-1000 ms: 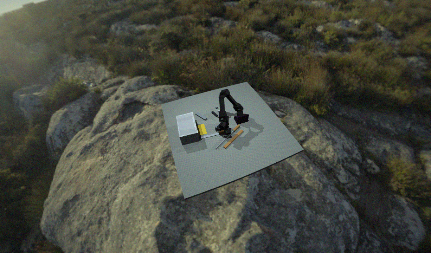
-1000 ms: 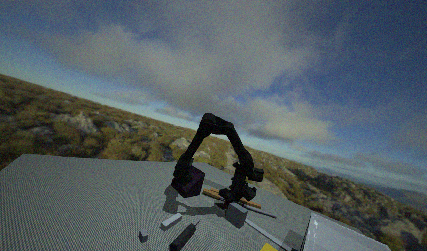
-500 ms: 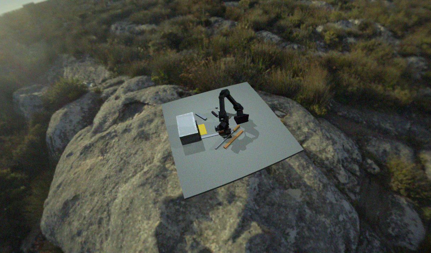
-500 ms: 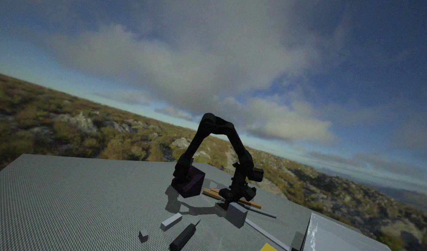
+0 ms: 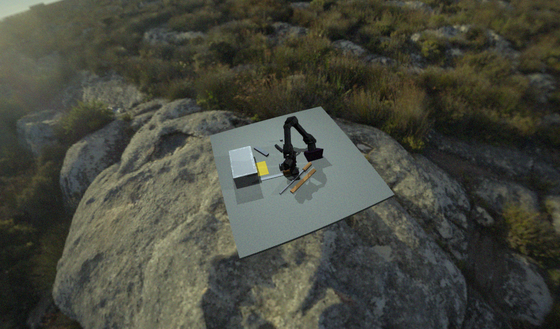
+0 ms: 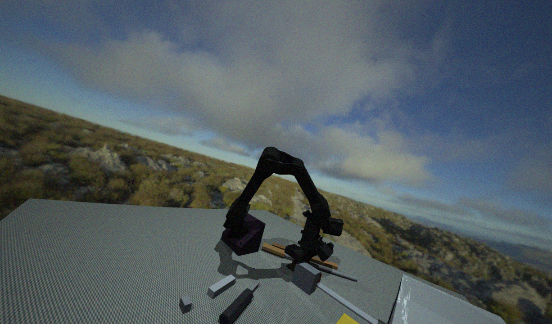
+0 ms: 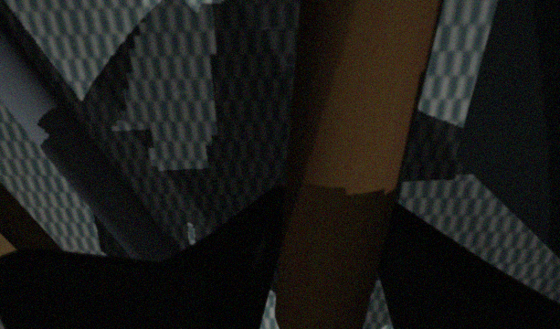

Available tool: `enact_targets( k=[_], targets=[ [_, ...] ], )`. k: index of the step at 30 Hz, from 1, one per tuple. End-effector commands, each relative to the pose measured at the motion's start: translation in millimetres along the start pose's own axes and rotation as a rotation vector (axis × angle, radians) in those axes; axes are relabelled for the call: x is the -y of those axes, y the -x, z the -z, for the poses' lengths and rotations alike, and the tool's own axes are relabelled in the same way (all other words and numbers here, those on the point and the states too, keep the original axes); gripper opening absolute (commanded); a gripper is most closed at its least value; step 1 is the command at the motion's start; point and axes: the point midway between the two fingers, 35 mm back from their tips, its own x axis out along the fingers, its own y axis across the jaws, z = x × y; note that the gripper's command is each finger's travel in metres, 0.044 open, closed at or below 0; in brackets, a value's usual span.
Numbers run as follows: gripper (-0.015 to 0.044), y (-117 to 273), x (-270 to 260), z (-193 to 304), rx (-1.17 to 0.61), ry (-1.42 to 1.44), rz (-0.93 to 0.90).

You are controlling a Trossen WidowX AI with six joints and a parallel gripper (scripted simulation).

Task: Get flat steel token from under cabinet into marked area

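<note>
My gripper (image 5: pixel 290 176) (image 6: pixel 297 263) (image 7: pixel 328 203) points down low over the table, shut on the brown handle (image 7: pixel 366 114) of a long tool. Its thin pale shaft (image 5: pixel 272 177) (image 6: pixel 346 303) runs along the table to the cabinet's front corner; its far end is unclear. The white-topped cabinet (image 5: pixel 242 161) (image 6: pixel 439 308) stands left in the top view. The yellow marked area (image 5: pixel 262 168) (image 6: pixel 345 320) lies in front of it, beside the shaft, and no token shows on its visible part. The steel token is not visible in any view.
A grey block (image 6: pixel 306 278) stands close to the gripper. A grey rod (image 5: pixel 290 184) (image 6: pixel 340 274) and an orange plank (image 5: pixel 303 181) (image 6: pixel 325 264) lie beside the gripper. A dark bar (image 5: pixel 261 151), a black pointed tool (image 5: pixel 278 148) (image 6: pixel 235 307) and a small cube (image 6: pixel 185 304) lie elsewhere.
</note>
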Motion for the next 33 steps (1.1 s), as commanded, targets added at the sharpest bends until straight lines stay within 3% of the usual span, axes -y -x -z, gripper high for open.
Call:
enact_targets(
  k=[1, 33],
  targets=[
    [0.0000, 0.1, -0.4, -8.9, 0.000, 0.000, -0.003],
    [0.0000, 0.8, 0.7, -50.4, 0.002, 0.001, -0.001]
  ],
)
